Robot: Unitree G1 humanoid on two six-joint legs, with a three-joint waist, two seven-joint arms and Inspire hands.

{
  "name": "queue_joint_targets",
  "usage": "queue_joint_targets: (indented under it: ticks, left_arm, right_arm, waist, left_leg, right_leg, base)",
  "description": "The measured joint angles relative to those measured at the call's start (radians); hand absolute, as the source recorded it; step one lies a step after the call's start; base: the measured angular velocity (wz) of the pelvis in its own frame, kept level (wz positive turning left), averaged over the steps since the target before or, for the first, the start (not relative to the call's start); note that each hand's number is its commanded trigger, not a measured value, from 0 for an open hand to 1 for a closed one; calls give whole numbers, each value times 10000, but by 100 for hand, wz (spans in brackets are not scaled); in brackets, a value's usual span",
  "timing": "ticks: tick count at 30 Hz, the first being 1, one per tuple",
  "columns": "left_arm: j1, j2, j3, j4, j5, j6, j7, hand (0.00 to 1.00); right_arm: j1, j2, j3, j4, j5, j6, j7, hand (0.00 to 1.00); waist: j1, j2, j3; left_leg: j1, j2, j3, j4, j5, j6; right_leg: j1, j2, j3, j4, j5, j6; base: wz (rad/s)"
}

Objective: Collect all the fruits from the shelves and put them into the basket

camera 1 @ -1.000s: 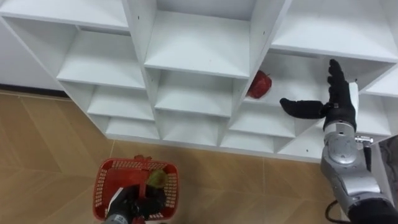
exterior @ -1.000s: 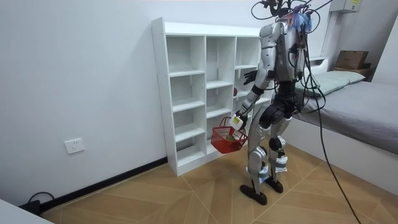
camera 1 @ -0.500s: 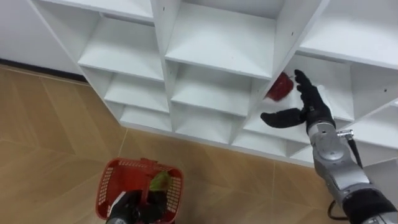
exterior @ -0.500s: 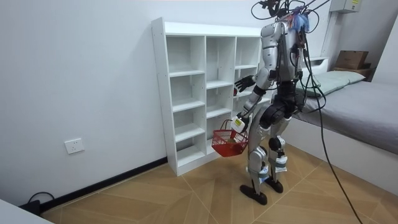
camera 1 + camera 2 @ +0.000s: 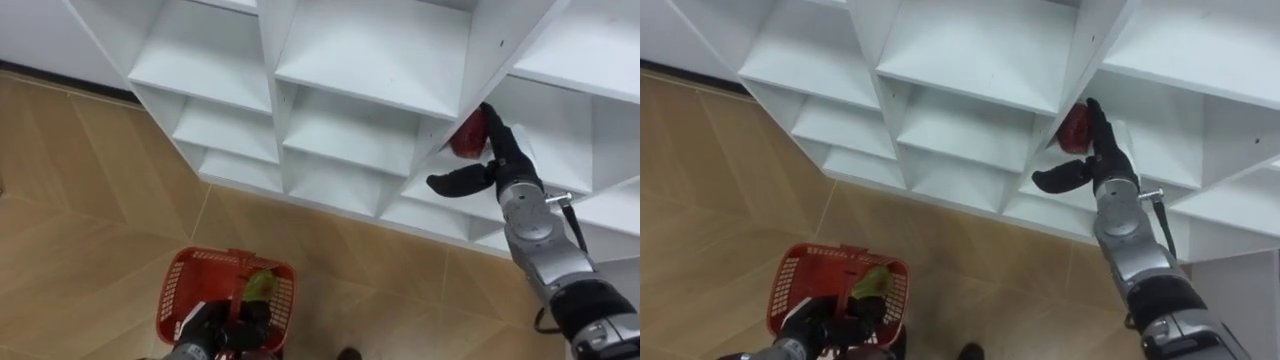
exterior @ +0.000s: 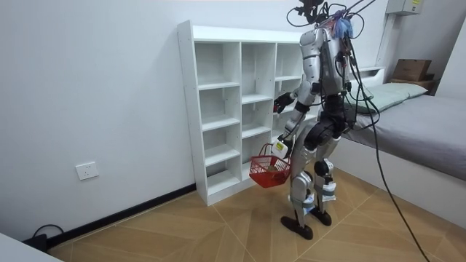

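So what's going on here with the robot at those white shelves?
The robot stands in front of the white shelf unit, collecting fruit. Its right robot hand is stretched into a compartment on the right side, fingers straight beside a red fruit and thumb spread wide, so the fruit is not grasped yet. Down low, its left robot hand holds a red basket by the handle, with a greenish fruit already inside.

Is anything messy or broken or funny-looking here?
Nothing stands out. The white shelves look straight and tidy. One red fruit sits in a cubby by the open right hand. The left hand holds the red basket upright, with a green fruit inside.
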Motion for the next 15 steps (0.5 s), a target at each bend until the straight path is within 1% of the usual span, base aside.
queue_joint_targets:
  ticks: [2,4,7,10,11,12,13,15]
  left_arm:
    - [-13,2,6,-1,0,0,2,100]
    - [-46,4,-6,-14,-8,0,2,100]
    - [-68,1,-162,-15,-12,1,21,100]
    - [-104,-15,-216,-31,-8,1,81,100]
    - [-109,-20,-226,-89,-8,2,122,100]
    - [-95,-20,-226,-148,-9,2,131,100]
    - [-57,-14,-225,-185,-7,3,134,100]
    - [-11,-12,-229,-256,-15,11,145,100]
  right_arm:
    - [-6,-4,-29,-1,-91,1,-112,0]
    - [-24,-11,-122,13,-206,31,-272,0]
    - [-236,-23,-103,408,-203,133,-472,0]
    - [-308,-22,-102,604,-275,153,-621,0]
    - [-390,-27,-103,711,-294,175,-676,58]
    - [-408,-32,-103,745,-289,208,-770,85]
    - [-413,-34,-104,763,-287,212,-807,100]
    - [-472,-73,-108,778,-290,219,-1005,100]
  waist:
    - [3,2,-1]
    - [1,11,9]
    - [27,10,15]
    - [67,-9,27]
    - [63,-11,40]
    - [76,-5,44]
    - [87,-7,45]
    - [95,-5,48]
  left_leg:
    - [-114,-4,-48,70,0,0]
    - [-305,-44,-239,171,0,0]
    - [-346,-139,-247,182,5,10]
    - [-345,-184,-258,183,22,36]
    - [-349,-230,-269,182,32,53]
    - [-366,-238,-287,182,40,64]
    - [-377,-244,-302,181,41,66]
    - [-481,-264,-352,187,57,87]
  right_leg:
    - [-68,-1,-14,23,-4,-1]
    - [-204,-24,-73,116,-7,-3]
    - [-345,-169,-93,365,-142,26]
    - [-378,-238,-106,433,-205,37]
    - [-412,-307,-136,538,-253,44]
    - [-415,-314,-159,537,-256,48]
    - [-425,-316,-172,536,-255,48]
    - [-519,-336,-228,549,-254,51]
  base:
    - [5]
    - [9]
    - [8]
    - [7]
    - [8]
    - [8]
    - [9]
    - [6]
